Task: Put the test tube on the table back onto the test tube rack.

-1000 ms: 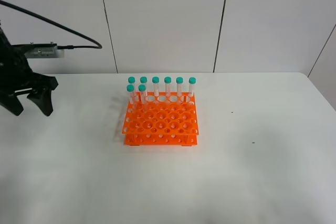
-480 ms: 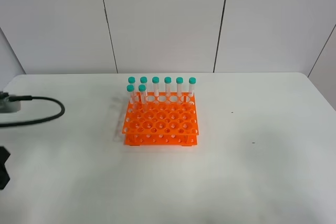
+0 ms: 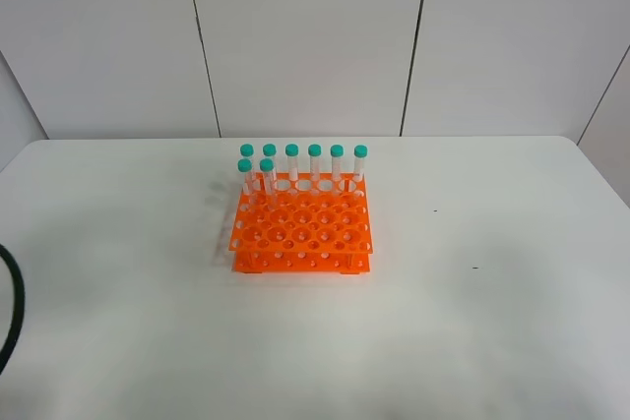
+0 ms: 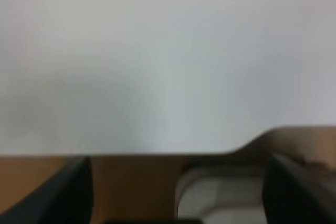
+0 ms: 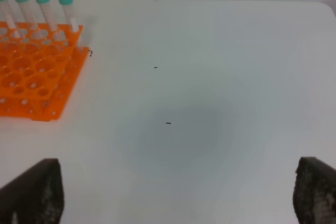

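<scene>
From the high exterior camera: looks down on a white table with rounded corners, backed by a pale panelled wall. Near the middle, a bright orange test tube rack, two-tiered, with a grid of round holes. Upright in its far holes, eight test tubes with teal-green caps: six side by side along the back row, and two more in the next row forward, at the left end. Cannot tell which of the eight is the one named in the task, since all alike and all seated in the rack. At the left edge, well apart from the rack, a curved black cable. Neither gripper in this view.

From the left wrist camera: blurred throughout. Shows the left gripper spread wide, one dark finger at each side, nothing between them. Beyond, plain tabletop up to its rounded edge, with brown floor past that edge.

From the right wrist camera: shows the right gripper likewise gaping wide and empty, with two dark textured fingers far apart above bare tabletop. Off to one side, part of the orange rack, four green-capped tubes standing along its far edge. Between rack and gripper, a few tiny dark specks on the white surface.
</scene>
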### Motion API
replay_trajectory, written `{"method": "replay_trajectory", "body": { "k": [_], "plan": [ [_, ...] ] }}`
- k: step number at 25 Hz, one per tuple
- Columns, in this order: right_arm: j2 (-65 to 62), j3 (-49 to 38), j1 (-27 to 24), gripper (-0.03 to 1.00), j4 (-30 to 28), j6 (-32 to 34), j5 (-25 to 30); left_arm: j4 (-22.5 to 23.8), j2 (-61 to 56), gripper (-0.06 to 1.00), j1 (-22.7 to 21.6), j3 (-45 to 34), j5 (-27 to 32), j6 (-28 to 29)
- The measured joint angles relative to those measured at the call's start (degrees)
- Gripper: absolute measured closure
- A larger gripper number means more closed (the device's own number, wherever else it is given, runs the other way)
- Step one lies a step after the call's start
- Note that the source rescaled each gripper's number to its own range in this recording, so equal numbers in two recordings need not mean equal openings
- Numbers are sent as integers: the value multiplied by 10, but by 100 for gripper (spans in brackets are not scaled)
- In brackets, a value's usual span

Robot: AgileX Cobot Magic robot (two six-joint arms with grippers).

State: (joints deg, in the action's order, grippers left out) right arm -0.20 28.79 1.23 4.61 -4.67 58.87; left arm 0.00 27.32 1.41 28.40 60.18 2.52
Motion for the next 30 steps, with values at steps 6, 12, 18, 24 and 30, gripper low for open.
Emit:
{"method": "replay_trajectory", "body": {
  "k": [6, 12, 18, 24, 30],
  "plan": [
    [0, 0, 0, 3, 0, 0, 0, 0, -83, 5, 0, -1, -1, 0],
    [0, 0, 0, 3, 0, 0, 0, 0, -121, 5, 0, -1, -1, 0],
    [0, 0, 0, 3, 0, 0, 0, 0, -185, 5, 0, -1, -1, 0],
    [0, 0, 0, 3, 0, 0, 0, 0, -268, 5, 0, -1, 0, 0],
    [0, 0, 0, 3, 0, 0, 0, 0, -277, 5, 0, -1, 0, 0]
  ]
}}
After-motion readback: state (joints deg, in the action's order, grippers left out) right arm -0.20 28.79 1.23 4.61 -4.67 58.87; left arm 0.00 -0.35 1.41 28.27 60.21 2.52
